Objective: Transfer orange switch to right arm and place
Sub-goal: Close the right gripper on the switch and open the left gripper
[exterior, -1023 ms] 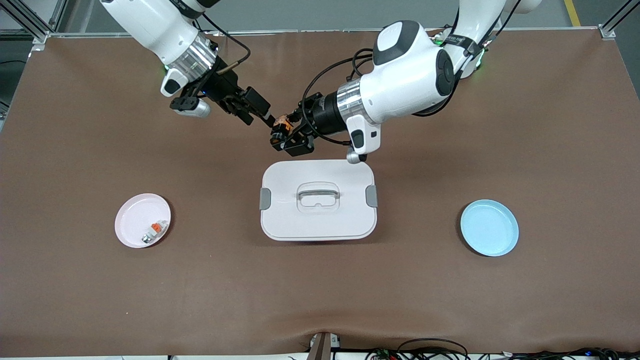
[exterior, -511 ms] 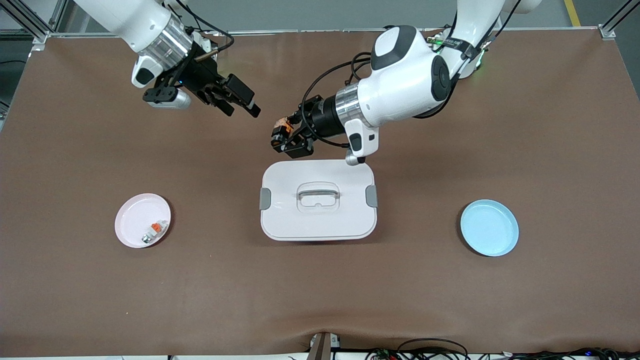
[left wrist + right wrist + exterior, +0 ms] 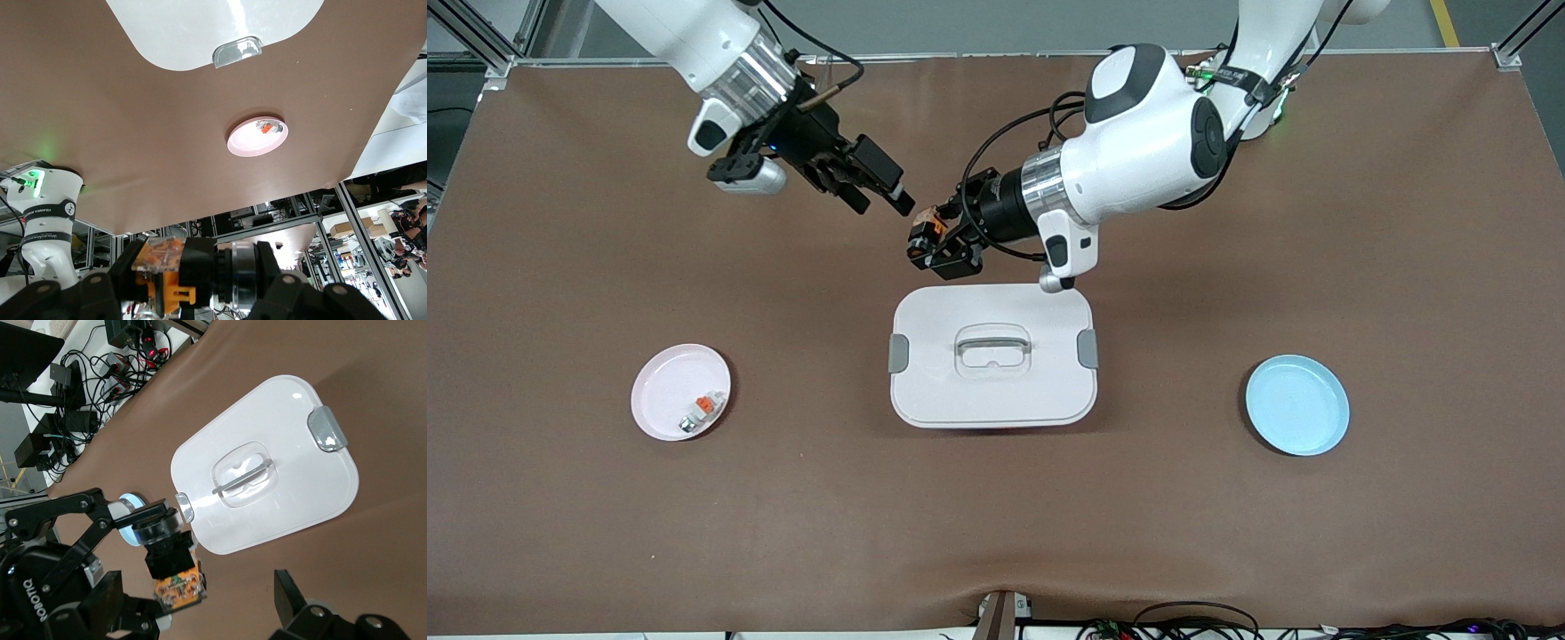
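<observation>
Here the white lidded box point(image 3: 992, 356) sits mid-counter; above its edge toward the robots, the left tool point(image 3: 935, 238) is clenched on the orange switch point(image 3: 927, 222). The right tool point(image 3: 880, 191), released, hangs close beside it. The front and left wrist views show the pink dish point(image 3: 257, 135) together with the box.

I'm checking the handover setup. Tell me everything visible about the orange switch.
The orange switch is a stubby black cylinder with orange marks and a squarish orange end, plastic by its look. It is up in the air, clamped in the shut left hand, over bare table just past the white lidded box. The open right hand is close but not touching it.
</observation>
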